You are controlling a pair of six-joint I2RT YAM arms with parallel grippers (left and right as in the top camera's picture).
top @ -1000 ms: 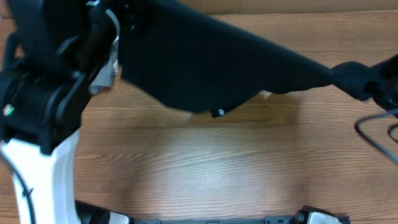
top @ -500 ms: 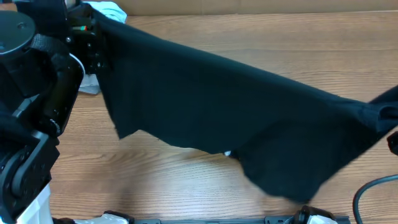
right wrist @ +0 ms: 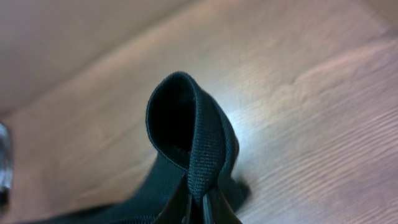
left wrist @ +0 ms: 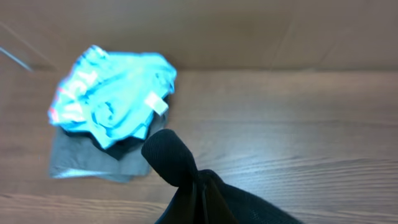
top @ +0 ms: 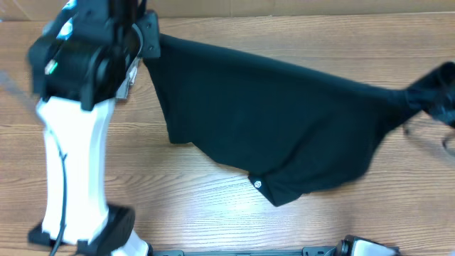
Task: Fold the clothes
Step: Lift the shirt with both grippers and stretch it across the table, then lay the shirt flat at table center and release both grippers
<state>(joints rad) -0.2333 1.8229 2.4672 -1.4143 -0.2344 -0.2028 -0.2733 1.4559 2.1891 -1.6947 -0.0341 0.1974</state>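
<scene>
**overhead view.** the black shirt [top: 284, 121] hangs stretched between two hands. its long axis runs from upper left to right above the desk [top: 199, 220]. the lower edge, bearing a small round white logo [top: 257, 183], sags toward the near side; whether it touches the wood cannot be told. the left hand [top: 146, 44] has the far-left corner. the right hand [top: 439, 96] has the right end and is partly cut off by the frame edge. each hand sits at its own end of the cloth, so neither is nearer its middle. arm and fabric hide the jaws here.

**left wrist view.** a black bunch of the shirt rises from fingers closed tight upon it, and the fingers show in front of the cloth. beyond it a light blue garment [left wrist: 115, 102] lies on a grey folded garment [left wrist: 81, 163].

**right wrist view.** a loop of ribbed hem stands out of nearly shut fingers that pinch its base. the desk behind is blurred. laying the shirt flat probably calls for both hands to lower together, keeping that axis taut.
</scene>
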